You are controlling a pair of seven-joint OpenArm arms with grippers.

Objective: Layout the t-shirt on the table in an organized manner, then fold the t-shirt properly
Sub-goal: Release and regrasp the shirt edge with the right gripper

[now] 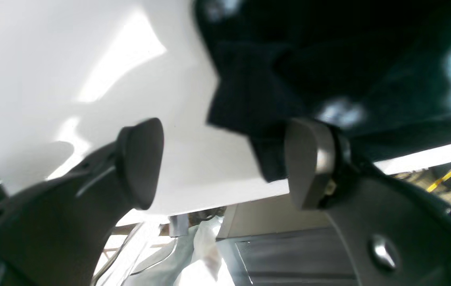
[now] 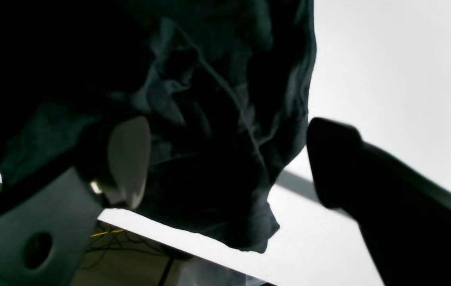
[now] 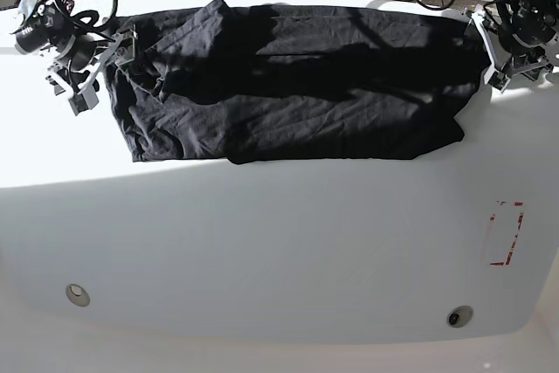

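Observation:
The black t-shirt (image 3: pixel 288 85) lies spread, wrinkled, across the far half of the white table (image 3: pixel 279 251). My right gripper (image 3: pixel 103 72) is at the shirt's left end in the base view. It is open, and the bunched t-shirt (image 2: pixel 209 119) edge sits between its fingers (image 2: pixel 128 159) near the table (image 2: pixel 388 59) rim. My left gripper (image 3: pixel 491 63) is at the shirt's right end. It is open too, with a corner of the t-shirt (image 1: pixel 273 159) just inside one of its fingers (image 1: pixel 309 163), over the table (image 1: pixel 51 59) edge.
A red dashed rectangle (image 3: pixel 507 233) marks the near right of the tabletop. Two round metal discs (image 3: pixel 77 293) (image 3: pixel 458 314) sit near the front edge. Cables and equipment run behind the far edge.

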